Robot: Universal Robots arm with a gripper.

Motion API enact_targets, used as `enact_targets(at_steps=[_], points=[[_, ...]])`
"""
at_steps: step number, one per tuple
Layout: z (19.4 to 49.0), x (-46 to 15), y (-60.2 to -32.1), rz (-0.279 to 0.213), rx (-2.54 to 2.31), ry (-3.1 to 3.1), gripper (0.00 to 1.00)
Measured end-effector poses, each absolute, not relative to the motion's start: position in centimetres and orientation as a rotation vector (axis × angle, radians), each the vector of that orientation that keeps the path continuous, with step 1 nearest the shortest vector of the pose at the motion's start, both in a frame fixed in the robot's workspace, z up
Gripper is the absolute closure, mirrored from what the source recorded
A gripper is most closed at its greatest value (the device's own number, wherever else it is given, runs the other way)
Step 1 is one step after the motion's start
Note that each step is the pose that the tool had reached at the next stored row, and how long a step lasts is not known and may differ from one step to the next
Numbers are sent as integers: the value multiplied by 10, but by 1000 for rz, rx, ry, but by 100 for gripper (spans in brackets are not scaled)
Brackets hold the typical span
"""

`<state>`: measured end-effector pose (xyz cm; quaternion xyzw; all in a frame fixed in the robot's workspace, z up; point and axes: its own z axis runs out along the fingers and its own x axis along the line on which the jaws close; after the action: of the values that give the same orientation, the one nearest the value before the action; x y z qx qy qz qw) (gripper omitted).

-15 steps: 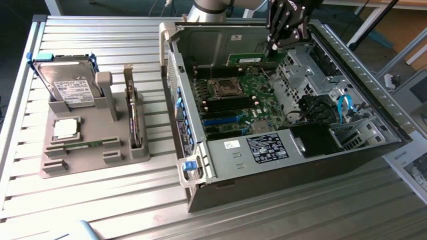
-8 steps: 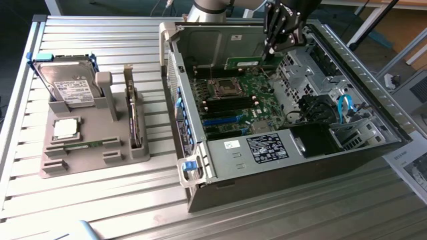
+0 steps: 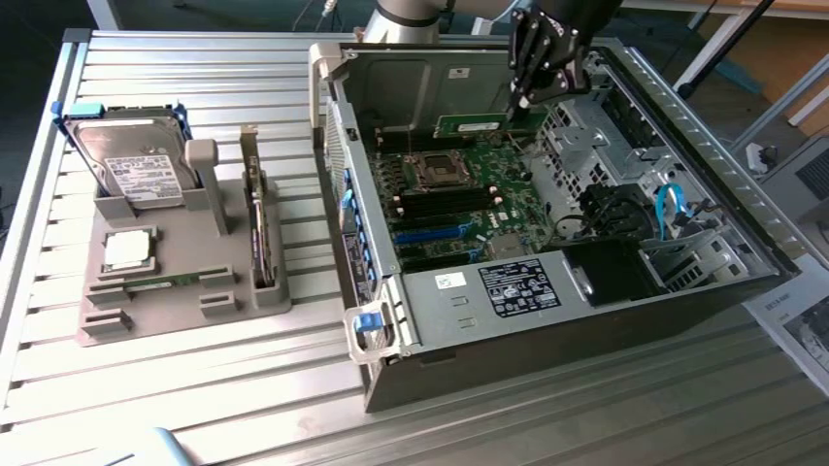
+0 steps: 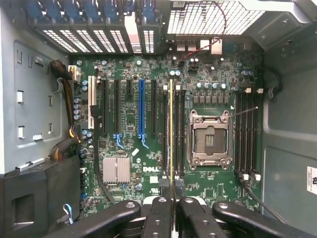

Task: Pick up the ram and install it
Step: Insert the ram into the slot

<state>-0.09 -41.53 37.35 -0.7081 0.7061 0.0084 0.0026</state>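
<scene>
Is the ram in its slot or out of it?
Out. The pincer holds the ram clear above the board, its edge running in line with the black slots.

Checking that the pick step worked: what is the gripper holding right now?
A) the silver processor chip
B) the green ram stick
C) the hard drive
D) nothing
B: the gripper is shut on the ram, a thin green board held inside the open computer case, over the motherboard.
</scene>
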Motion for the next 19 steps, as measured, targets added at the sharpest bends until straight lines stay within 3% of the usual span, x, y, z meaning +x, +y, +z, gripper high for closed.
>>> enact_targets(at_steps=[19], points=[[353,-6,-411,23,-2222,2215,88]])
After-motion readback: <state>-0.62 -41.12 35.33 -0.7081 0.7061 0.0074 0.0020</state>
